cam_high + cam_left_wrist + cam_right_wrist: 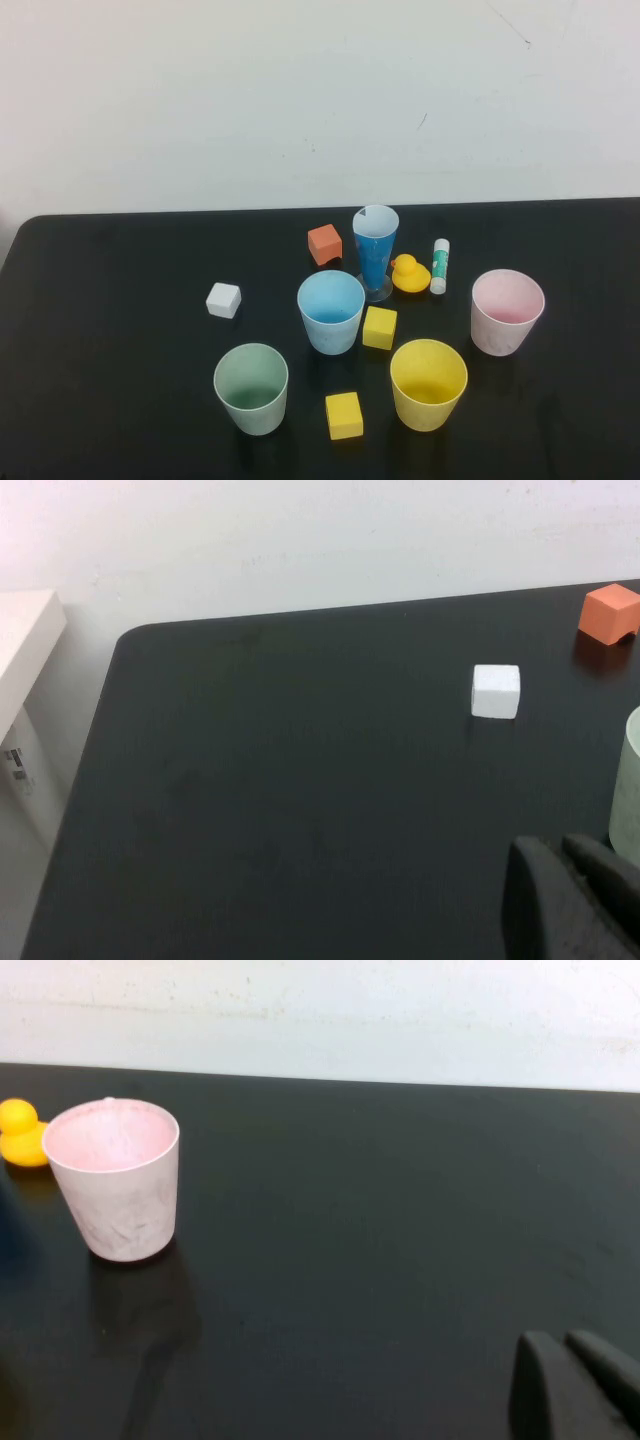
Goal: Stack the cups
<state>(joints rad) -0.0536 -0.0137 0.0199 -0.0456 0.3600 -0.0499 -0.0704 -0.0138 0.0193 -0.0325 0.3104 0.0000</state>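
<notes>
Four cups stand upright and apart on the black table: green (pixel 251 388) at the front left, light blue (pixel 331 312) in the middle, yellow (pixel 428 384) at the front right, pink (pixel 507 311) at the far right. Neither arm shows in the high view. My left gripper (pixel 557 848) is shut and empty, well above the table, with the green cup's wall (pixel 628 780) just beyond it. My right gripper (pixel 562 1340) is also shut and empty, well apart from the pink cup (pixel 118 1180).
Behind the blue cup stand a tall blue glass (pixel 375 252), an orange block (pixel 324 244), a yellow duck (pixel 409 274) and a glue stick (pixel 440 266). A white cube (pixel 223 300) lies left. Two yellow cubes (pixel 379 327) (pixel 344 415) sit between the cups.
</notes>
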